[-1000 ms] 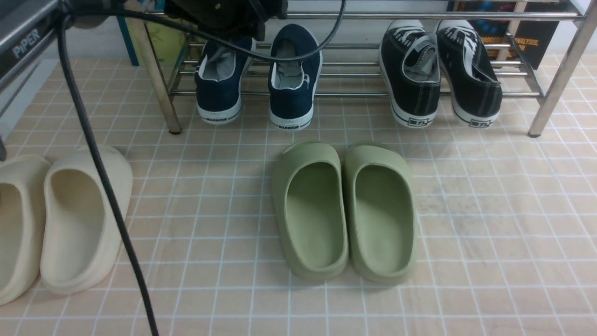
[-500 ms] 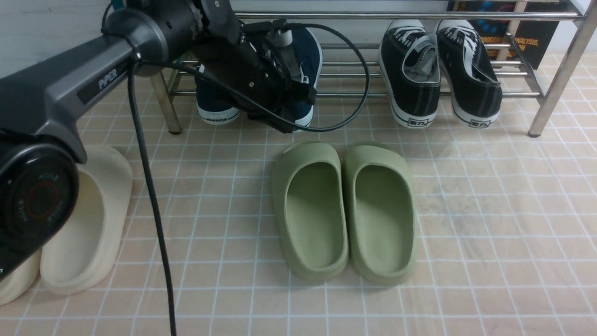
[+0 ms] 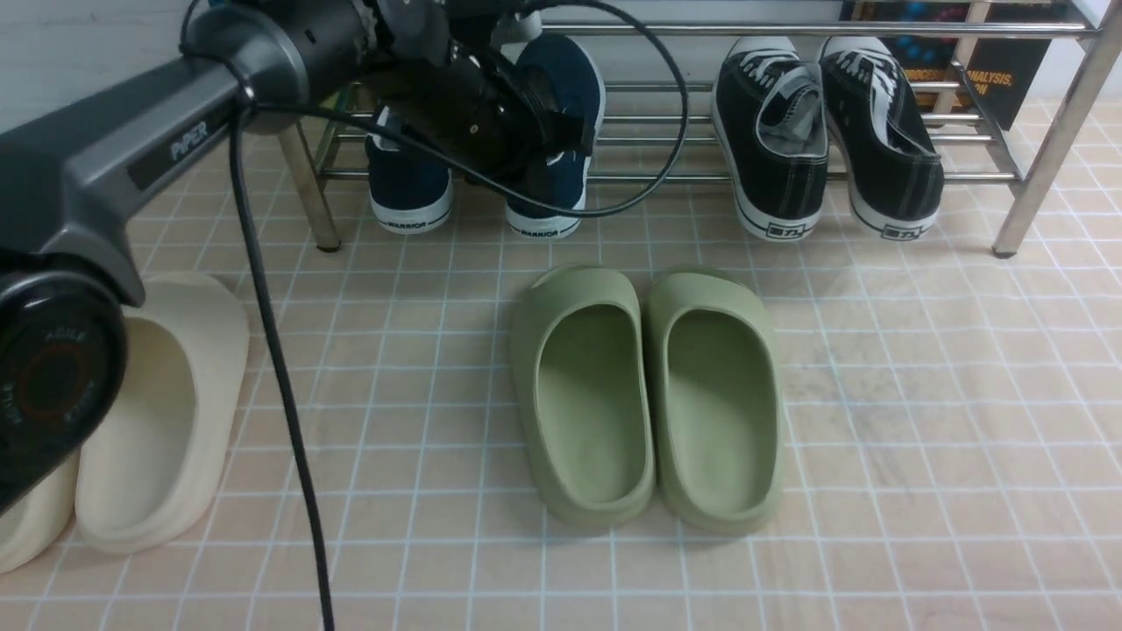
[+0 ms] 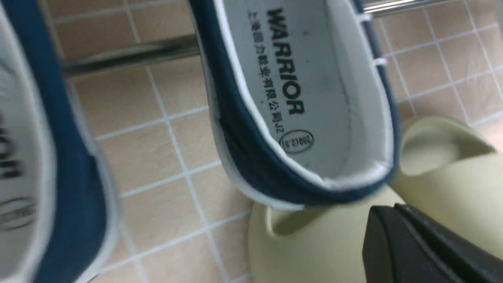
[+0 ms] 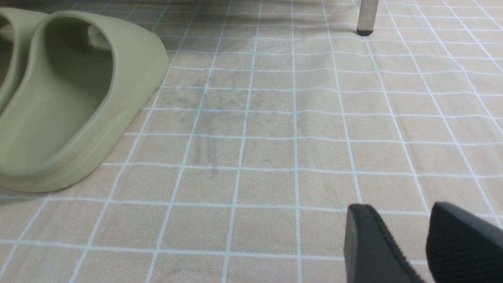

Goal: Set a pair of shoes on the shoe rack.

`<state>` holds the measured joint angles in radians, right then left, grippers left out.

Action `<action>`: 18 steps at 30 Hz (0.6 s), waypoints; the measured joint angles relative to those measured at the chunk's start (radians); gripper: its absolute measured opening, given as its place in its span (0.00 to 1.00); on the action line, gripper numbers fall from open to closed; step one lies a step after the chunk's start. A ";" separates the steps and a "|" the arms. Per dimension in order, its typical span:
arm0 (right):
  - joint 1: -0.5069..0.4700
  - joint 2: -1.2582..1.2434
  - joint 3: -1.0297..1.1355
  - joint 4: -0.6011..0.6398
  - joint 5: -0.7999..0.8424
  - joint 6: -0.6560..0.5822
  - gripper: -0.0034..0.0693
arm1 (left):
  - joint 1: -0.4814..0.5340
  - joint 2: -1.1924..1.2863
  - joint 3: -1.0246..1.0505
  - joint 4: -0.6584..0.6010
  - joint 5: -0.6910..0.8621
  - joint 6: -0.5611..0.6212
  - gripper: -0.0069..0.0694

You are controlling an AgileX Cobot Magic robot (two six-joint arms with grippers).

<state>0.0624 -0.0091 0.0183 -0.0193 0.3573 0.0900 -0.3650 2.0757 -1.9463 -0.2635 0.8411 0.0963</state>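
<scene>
My left pincer (image 4: 393,232) is shut tight with nothing in it. It hangs over the heel of the right-hand one of the blue shoes (image 3: 570,88), tips just beside the heel's rim but apart from it. Both shoes sit toe-in at the left end of the shoe rack (image 3: 666,177), heels poking out over its front bar. My right pincer (image 5: 402,214) hangs part open and empty above the floor (image 5: 275,125), near the green slides (image 3: 649,394).
</scene>
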 joint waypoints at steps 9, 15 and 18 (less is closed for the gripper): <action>0.000 0.000 0.000 0.000 0.000 0.000 0.38 | 0.000 -0.218 0.008 0.397 0.229 -0.078 0.10; 0.000 0.000 0.000 0.000 0.000 0.000 0.38 | 0.000 -0.426 0.097 0.456 0.293 -0.103 0.11; 0.000 0.000 0.000 0.000 0.000 0.000 0.38 | 0.000 -0.619 0.208 0.457 0.206 -0.104 0.11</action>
<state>0.0624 -0.0091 0.0183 -0.0193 0.3573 0.0900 -0.3647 1.4565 -1.7388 0.1936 1.0469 -0.0073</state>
